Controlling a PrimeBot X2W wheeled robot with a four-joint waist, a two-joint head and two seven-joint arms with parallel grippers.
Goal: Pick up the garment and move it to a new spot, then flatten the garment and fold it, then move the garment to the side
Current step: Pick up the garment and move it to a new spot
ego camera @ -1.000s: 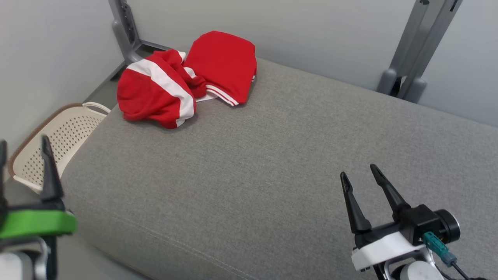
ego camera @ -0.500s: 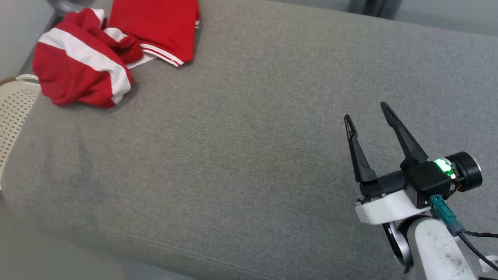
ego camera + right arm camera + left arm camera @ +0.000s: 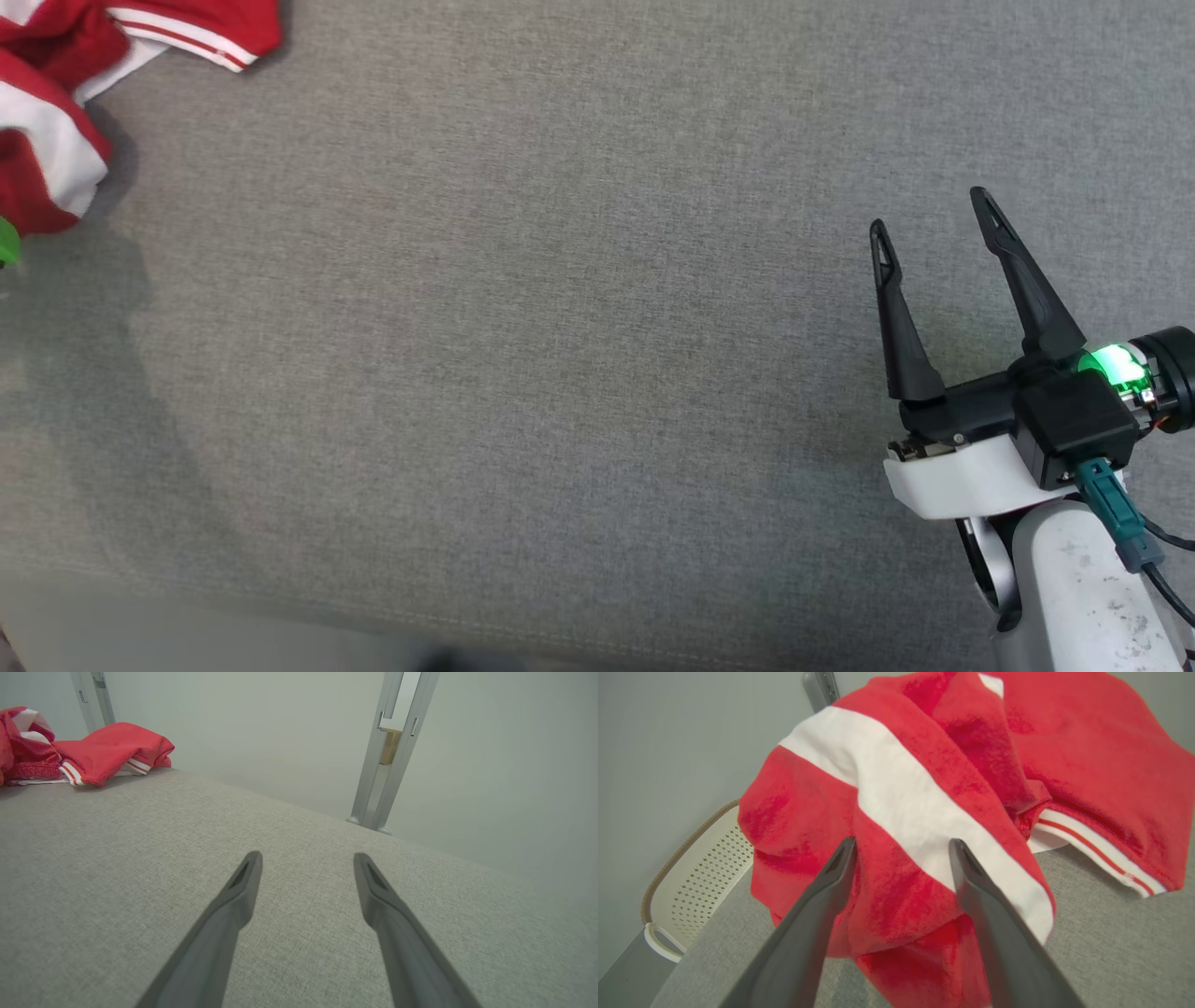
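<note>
Red-and-white garment [image 3: 896,788] crumpled at far left of grey cushion [image 3: 560,327], white basket [image 3: 696,882] beside. My left fingers [image 3: 824,896] spread wide right at the garment, gripping nothing. My right fingers [image 3: 901,327] wide, empty, near right, well apart from it.

Even soft light, faint shadows, blurred bottom edge

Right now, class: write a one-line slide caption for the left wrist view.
Open left gripper facing the crumpled red-and-white garment on the grey cushion.
</note>
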